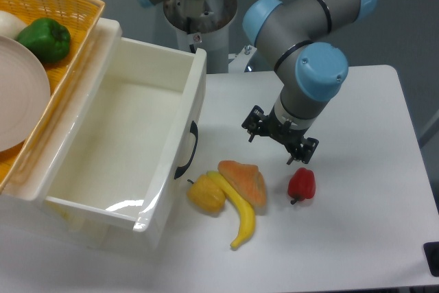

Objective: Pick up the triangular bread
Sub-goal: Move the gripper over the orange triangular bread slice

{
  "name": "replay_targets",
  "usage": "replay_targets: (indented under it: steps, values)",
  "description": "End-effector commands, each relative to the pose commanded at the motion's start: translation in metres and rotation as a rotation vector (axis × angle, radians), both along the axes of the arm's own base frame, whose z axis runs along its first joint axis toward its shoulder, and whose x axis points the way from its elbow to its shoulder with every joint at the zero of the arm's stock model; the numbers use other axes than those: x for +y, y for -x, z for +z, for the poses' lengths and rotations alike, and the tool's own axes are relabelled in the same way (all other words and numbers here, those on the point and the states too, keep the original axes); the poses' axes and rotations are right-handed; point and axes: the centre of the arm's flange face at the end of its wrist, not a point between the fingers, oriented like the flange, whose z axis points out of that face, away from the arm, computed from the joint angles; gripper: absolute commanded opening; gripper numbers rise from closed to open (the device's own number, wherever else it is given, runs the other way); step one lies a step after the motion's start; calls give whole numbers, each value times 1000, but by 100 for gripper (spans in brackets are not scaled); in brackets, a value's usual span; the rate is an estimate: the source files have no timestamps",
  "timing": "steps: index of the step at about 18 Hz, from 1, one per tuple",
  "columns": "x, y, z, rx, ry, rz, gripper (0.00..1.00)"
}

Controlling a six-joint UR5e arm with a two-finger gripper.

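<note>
1. Hanging above the counter (357, 190), the end effector (280, 135) is seen from above; whether its fingers are wide or narrow cannot be told, and nothing is seen held.
2. The red pepper (302, 184) is found just below and to the right of it.
3. The triangular bread (245, 180) is laid flat on the counter, left of the red pepper, touching the banana (238, 212).
4. The yellow pepper (206, 195) is set against the banana's left side.
5. A white bin (180, 73) and a wicker basket (68, 1) with a green pepper (45, 38) are placed farther left.
</note>
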Motion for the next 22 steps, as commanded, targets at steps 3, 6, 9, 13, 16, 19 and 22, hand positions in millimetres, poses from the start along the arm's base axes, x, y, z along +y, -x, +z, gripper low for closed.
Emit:
replay_targets:
  steps: [3, 6, 9, 13, 16, 19, 22]
  values:
    - [-1, 3, 2, 12, -13, -18, 100]
    - [2, 6, -4, 17, -16, -18, 100]
    - [1, 4, -15, 6, -7, -17, 100]
    - [3, 6, -30, 15, -14, -11, 100]
    - [5, 9, -52, -10, -3, -15, 100]
    - [8, 7, -74, -14, -1, -22, 100]
    - [13, -2, -89, -14, -25, -31, 100]
